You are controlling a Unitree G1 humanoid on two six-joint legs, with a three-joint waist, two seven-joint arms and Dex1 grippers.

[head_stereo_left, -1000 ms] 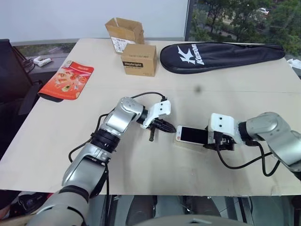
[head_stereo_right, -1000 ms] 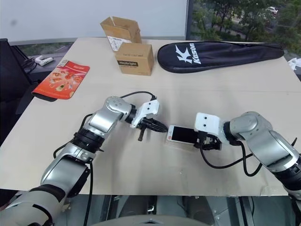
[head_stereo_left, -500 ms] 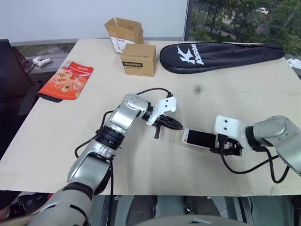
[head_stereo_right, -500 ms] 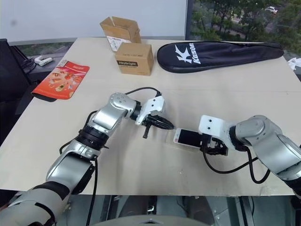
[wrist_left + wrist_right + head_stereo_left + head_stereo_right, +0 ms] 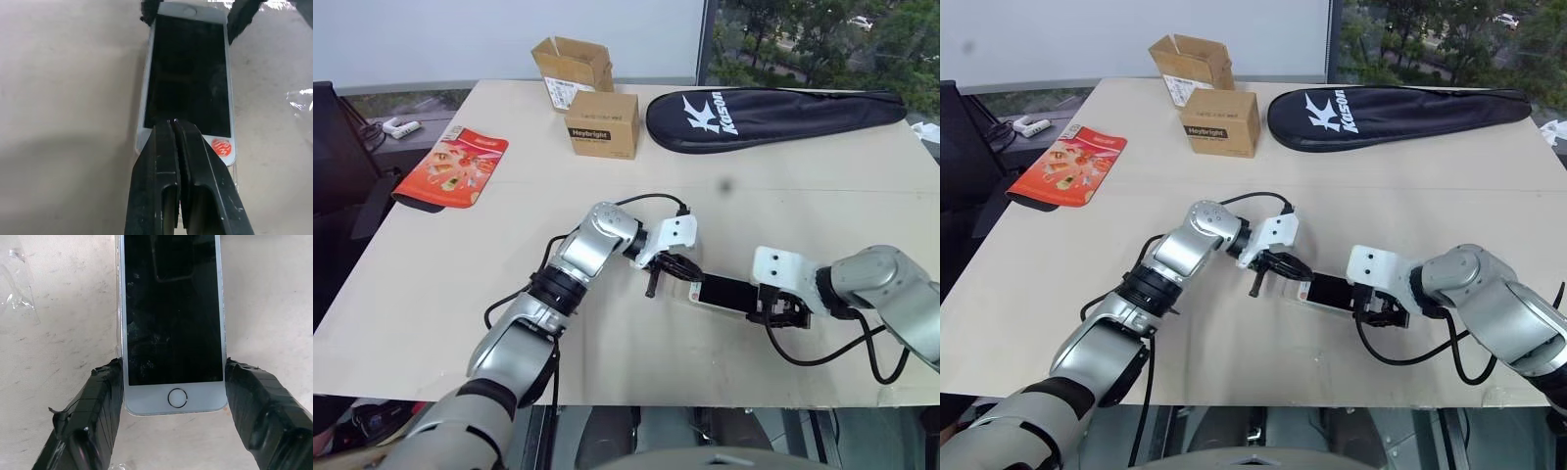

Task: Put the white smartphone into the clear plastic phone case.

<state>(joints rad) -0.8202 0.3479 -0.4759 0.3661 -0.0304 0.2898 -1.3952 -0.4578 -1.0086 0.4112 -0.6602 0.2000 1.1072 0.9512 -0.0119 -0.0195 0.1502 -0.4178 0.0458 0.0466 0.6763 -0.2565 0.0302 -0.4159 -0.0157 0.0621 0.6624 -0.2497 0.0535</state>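
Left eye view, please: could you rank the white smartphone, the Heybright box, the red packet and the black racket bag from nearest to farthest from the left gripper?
1. White smartphone: right at the left gripper, on its right.
2. Heybright box: behind it, mid-table.
3. Black racket bag and red packet: far right and far left; the bag is nearer.

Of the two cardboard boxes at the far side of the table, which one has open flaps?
The farther cardboard box, nearest the table's back edge, has open flaps. The closed box in front of it bears a "Heybright" label.
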